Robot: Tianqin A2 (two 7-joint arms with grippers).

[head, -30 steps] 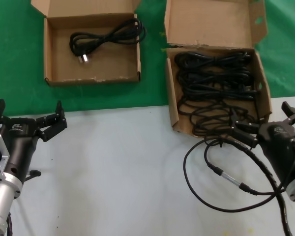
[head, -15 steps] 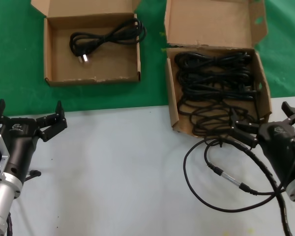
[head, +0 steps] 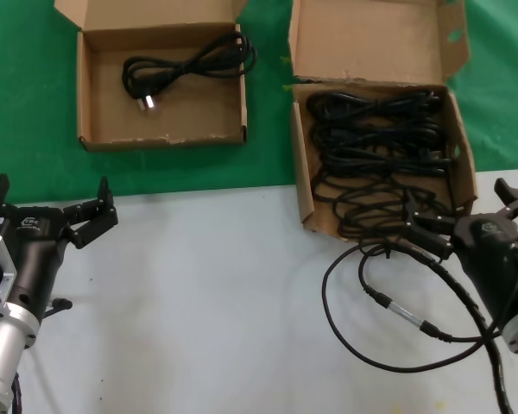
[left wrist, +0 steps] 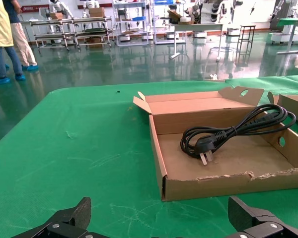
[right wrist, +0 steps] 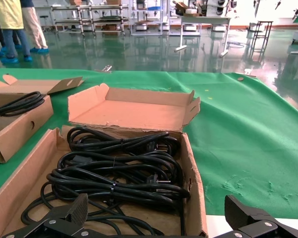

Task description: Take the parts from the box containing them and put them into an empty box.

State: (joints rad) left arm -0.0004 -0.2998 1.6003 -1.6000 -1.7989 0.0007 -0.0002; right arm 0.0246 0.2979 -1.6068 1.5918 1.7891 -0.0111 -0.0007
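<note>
Jaws spread on both: right gripper (head: pixel 466 222) at big box's (head: pixel 304 185) front edge over cords (head: pixel 375 142); left gripper (head: pixel 50 207) above open desk (head: pixel 207 302). One cord (head: pixel 186 65) lies in small box (head: pixel 85 103).

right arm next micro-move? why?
Probably ease the right gripper forward and down onto the nearest cord bundle. Its fingers are open, empty, at the near rim of the bigger box still full of cords; the smaller box holds one. The left gripper waits, open.
</note>
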